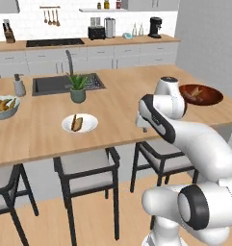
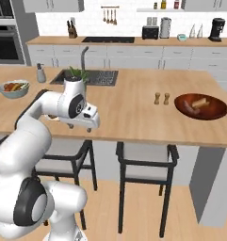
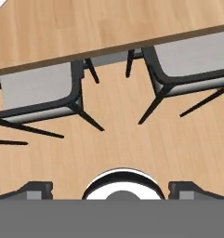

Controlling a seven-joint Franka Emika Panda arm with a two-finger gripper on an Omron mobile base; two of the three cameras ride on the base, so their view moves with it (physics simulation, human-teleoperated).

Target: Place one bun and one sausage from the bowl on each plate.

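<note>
1. Counter – bowl sits at its right end, bun and sausage inside.
2. Plate, well apart to the left, already carries food.
3. Gripper – spread, empty, hanging over stools; next, probably reach for the bowl.

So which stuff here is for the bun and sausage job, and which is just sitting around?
For the job:
bowl
plate
open fingers

Just sitting around:
fruit bowl
plant
shakers
soap bottle
stools
</note>
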